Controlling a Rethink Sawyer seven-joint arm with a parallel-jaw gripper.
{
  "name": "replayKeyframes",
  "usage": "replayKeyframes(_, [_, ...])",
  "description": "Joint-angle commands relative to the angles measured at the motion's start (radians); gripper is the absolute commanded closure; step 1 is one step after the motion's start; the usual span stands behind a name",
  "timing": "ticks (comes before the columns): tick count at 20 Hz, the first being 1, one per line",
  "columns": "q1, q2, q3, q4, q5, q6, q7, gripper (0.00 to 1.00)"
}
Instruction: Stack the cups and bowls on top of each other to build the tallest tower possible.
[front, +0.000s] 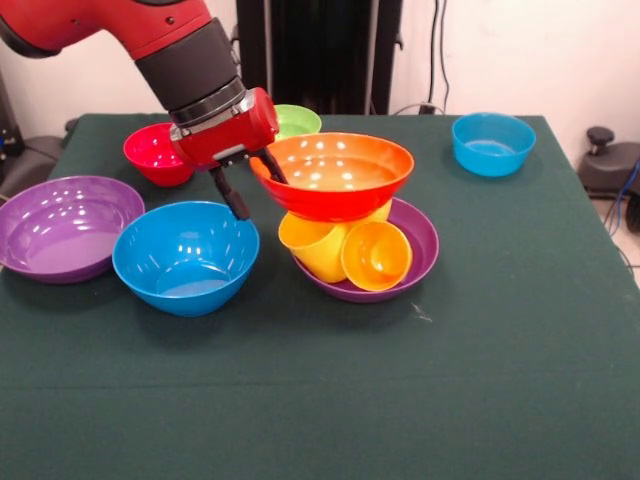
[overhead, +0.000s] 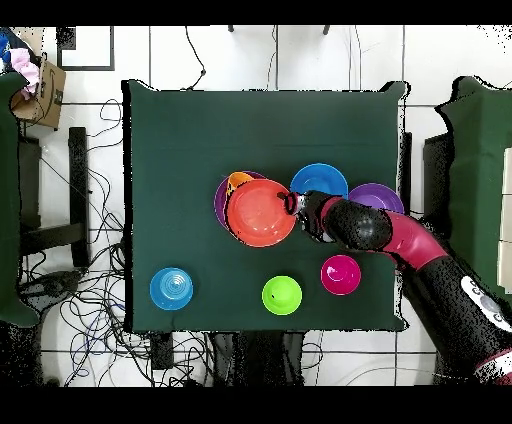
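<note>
A large orange bowl (front: 335, 175) (overhead: 260, 212) rests on three yellow and orange cups (front: 376, 256) (overhead: 238, 181). The cups are inside a purple bowl (front: 425, 238) (overhead: 219, 200), the front one on its side and the left one tilted, and together these form the tower. My gripper (front: 252, 180) (overhead: 293, 203) is at the orange bowl's left rim in the front view. It is open, one finger (front: 231, 194) standing clear to the left and the other (front: 272, 165) against the bowl's wall.
A large blue bowl (front: 186, 256) (overhead: 320, 180) and a second purple bowl (front: 65, 226) (overhead: 385, 195) sit left of the tower in the front view. A small red bowl (front: 155, 153) (overhead: 341, 274) and a light green bowl (front: 298, 121) (overhead: 282, 295) lie behind. A small blue bowl (front: 493, 143) (overhead: 171, 288) stands far right.
</note>
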Motion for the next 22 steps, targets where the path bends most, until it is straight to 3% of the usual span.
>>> replayKeyframes(1, [0.040,-0.003,-0.054,-0.042,-0.094,0.045,-0.086,0.00])
replayKeyframes(12, [0.097,-0.021,-0.089,0.041,-0.105,-0.066,0.038,0.00])
replayKeyframes(22, [0.267,-0.063,-0.184,0.104,-0.064,-0.218,0.197,0.00])
